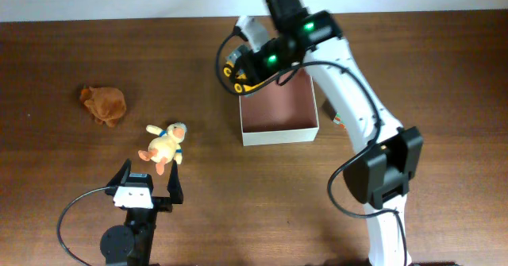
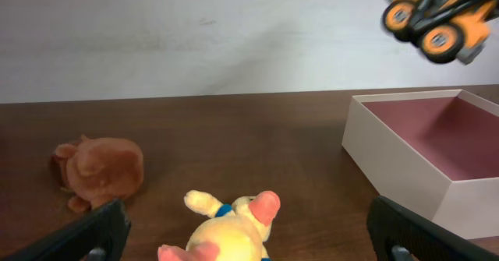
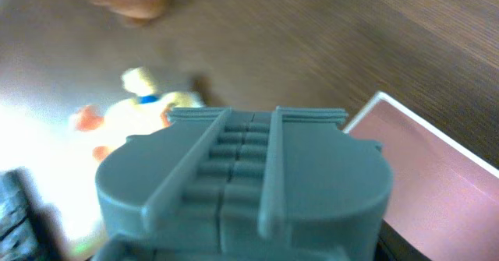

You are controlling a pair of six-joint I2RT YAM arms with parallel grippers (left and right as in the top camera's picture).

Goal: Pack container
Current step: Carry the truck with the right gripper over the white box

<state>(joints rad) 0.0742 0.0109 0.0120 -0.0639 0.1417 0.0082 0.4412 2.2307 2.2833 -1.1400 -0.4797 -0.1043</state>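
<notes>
The container (image 1: pixel 279 133) is a square shallow box with off-white walls and a reddish-brown inside, at mid table. It also shows in the left wrist view (image 2: pixel 390 167) and the right wrist view (image 3: pixel 444 175). My right gripper (image 1: pixel 248 63) is shut on a toy truck (image 1: pixel 236 73) with orange wheels and holds it in the air over the container's far left corner. The truck shows high up in the left wrist view (image 2: pixel 437 15), and its grey underside fills the right wrist view (image 3: pixel 242 183). My left gripper (image 1: pixel 149 176) is open and empty, just in front of a yellow duck plush (image 1: pixel 165 145).
A brown plush (image 1: pixel 104 104) lies at the left, also in the left wrist view (image 2: pixel 100 167). The duck (image 2: pixel 230 230) lies between my left fingers' line of sight. A small red and green object (image 1: pixel 337 120) is partly hidden under the right arm, right of the container.
</notes>
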